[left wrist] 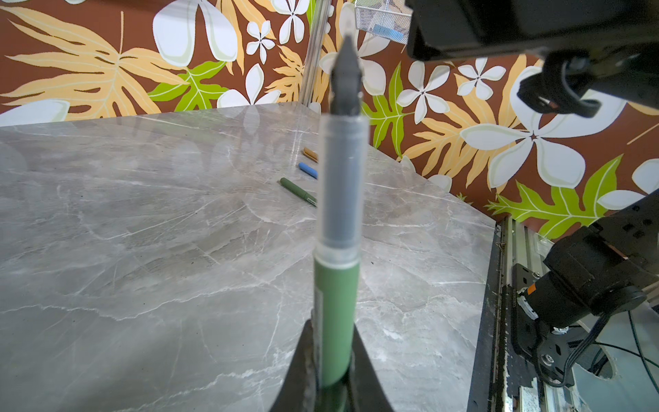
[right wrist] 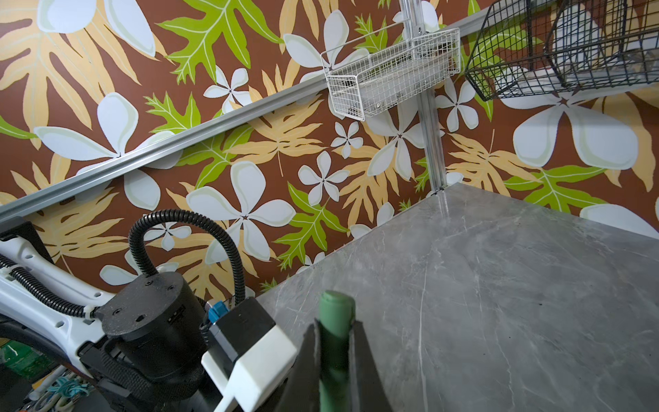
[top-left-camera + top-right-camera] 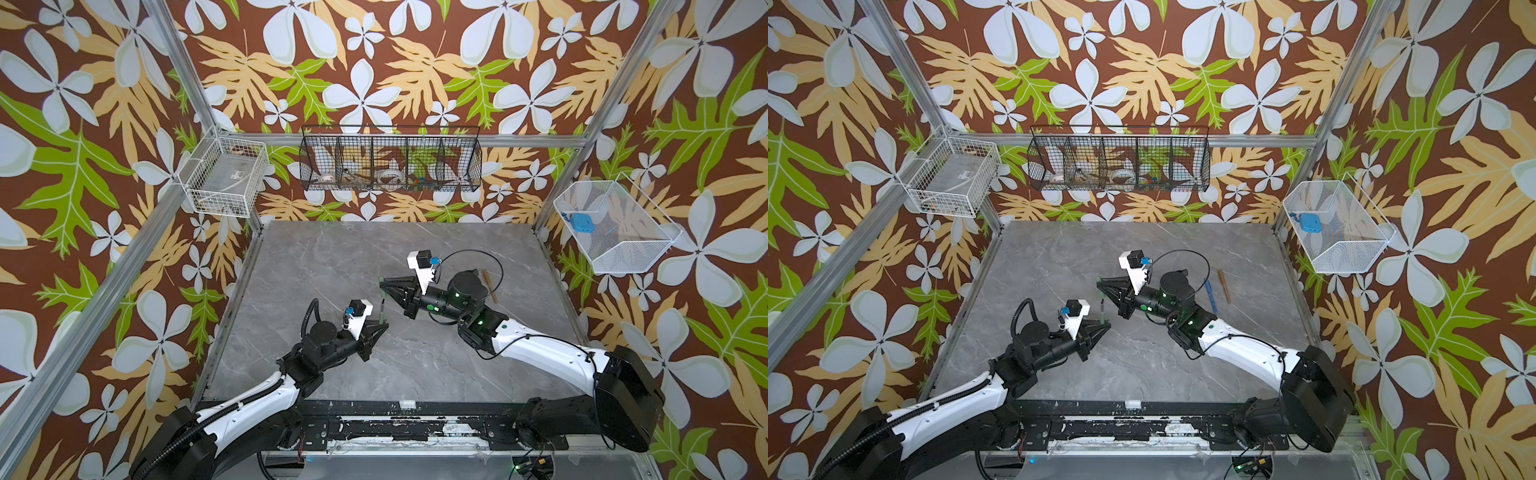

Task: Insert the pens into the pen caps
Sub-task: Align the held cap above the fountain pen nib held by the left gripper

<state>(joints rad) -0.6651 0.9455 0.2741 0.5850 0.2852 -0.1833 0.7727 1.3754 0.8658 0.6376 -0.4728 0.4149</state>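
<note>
green pen (image 1: 337, 314) clamped upright in left pincer (image 1: 333, 330), dark tip free; right pincer (image 2: 336, 325) closed on green cap (image 2: 337, 306), near that tip but apart, above mid worktop (image 3: 332, 257); step: pre-capping alignment; next probably needs cap axis on tip, then a straight push.
</note>
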